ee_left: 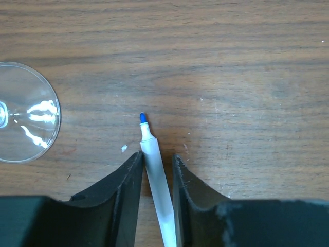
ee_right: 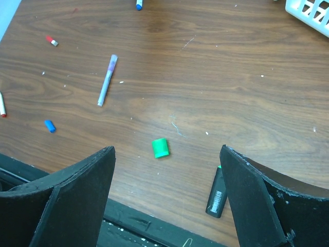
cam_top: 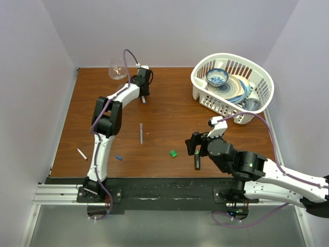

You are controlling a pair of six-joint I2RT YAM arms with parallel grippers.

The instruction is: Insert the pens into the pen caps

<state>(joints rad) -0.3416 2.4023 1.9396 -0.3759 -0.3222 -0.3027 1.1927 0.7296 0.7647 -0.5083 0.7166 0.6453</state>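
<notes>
White pen point(ee_left: 157, 185) with the blue tip lies near the table's point(ee_left: 231, 77) far edge, askew between my left gripper's point(ee_left: 156, 156) narrow, unclamped jaws; closing may twist it loose or bump the wine glass point(ee_left: 25, 110) beside. Right gripper point(ee_right: 167, 150) hangs wide.

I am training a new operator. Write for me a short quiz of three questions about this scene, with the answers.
1. True or false: the green cap lies inside the white basket.
2. What lies between the fingers of the left gripper? A) purple-grey pen B) white pen with blue tip C) black marker
3. Fill in: the jaws of the right gripper stand ____.
Key: 1 false, the green cap lies on the table; 2 B; 3 open.
</notes>
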